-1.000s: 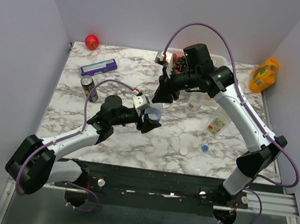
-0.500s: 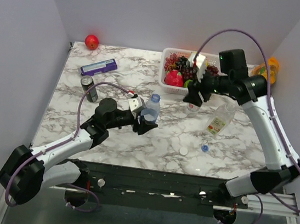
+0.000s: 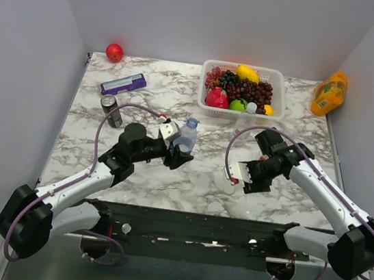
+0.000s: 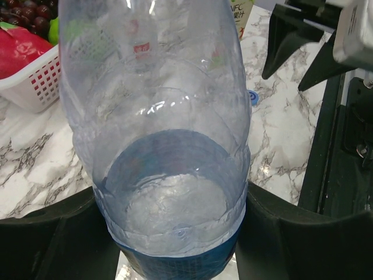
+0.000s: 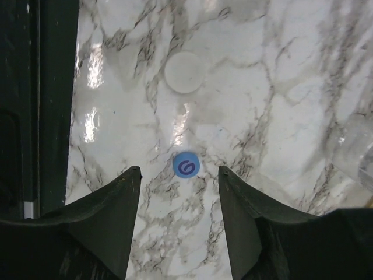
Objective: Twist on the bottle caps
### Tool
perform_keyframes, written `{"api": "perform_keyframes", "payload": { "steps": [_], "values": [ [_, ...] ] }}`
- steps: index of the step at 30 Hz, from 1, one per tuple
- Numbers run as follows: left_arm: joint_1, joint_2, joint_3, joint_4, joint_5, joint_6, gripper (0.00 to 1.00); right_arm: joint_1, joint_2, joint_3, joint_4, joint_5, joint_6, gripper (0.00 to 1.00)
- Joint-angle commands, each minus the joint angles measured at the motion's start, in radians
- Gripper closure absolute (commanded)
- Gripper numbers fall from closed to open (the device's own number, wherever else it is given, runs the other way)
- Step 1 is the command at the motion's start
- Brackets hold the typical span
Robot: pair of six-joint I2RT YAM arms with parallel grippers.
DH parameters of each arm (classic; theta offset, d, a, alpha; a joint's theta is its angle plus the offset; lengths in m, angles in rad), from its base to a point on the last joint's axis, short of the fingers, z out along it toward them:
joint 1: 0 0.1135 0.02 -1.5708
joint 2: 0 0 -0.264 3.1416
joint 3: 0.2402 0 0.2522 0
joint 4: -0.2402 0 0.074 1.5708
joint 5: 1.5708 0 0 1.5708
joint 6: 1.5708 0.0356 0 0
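My left gripper (image 3: 182, 154) is shut on the blue-labelled bottle (image 3: 186, 138) and holds it upright. In the left wrist view the bottle (image 4: 169, 175) fills the gap between the fingers (image 4: 52, 239). My right gripper (image 3: 246, 177) is open and low over the table, pointing down. In the right wrist view the blue cap (image 5: 186, 165) lies on the marble just beyond the open fingertips (image 5: 131, 175). The white cap (image 5: 184, 72) lies further on. A clear bottle's edge (image 5: 355, 151) shows at the right. A yellow-green labelled bottle (image 4: 242, 11) shows in the left wrist view.
A white basket (image 3: 205, 95) of fruit stands at the back. A dark can (image 3: 111, 110), a purple box (image 3: 122, 84) and a red apple (image 3: 114, 52) are at the back left. An orange bag is at the back right. A black rail (image 3: 217, 228) runs along the near edge.
My right arm has swung from the basket side down to the near table, over the caps. My left gripper still holds the bottle in nearly the same place.
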Motion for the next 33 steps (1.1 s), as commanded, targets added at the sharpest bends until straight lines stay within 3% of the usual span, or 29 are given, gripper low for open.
{"api": "perform_keyframes", "payload": {
  "steps": [1, 8, 15, 33],
  "values": [
    [-0.004, -0.027, 0.019, -0.022, -0.028, 0.018, 1.0, 0.0, 0.006, -0.092, 0.021, 0.116, -0.249, 0.38],
    [0.005, -0.061, 0.016, -0.047, -0.038, 0.01, 1.0, -0.013, 0.066, -0.2, 0.128, 0.2, -0.312, 0.39],
    [0.014, -0.078, 0.004, -0.047, -0.036, -0.002, 1.0, -0.031, 0.162, -0.186, 0.225, 0.232, -0.278, 0.41],
    [0.051, -0.076, -0.005, -0.047, -0.019, -0.014, 1.0, -0.062, 0.256, -0.205, 0.27, 0.265, -0.257, 0.47]
  ]
}}
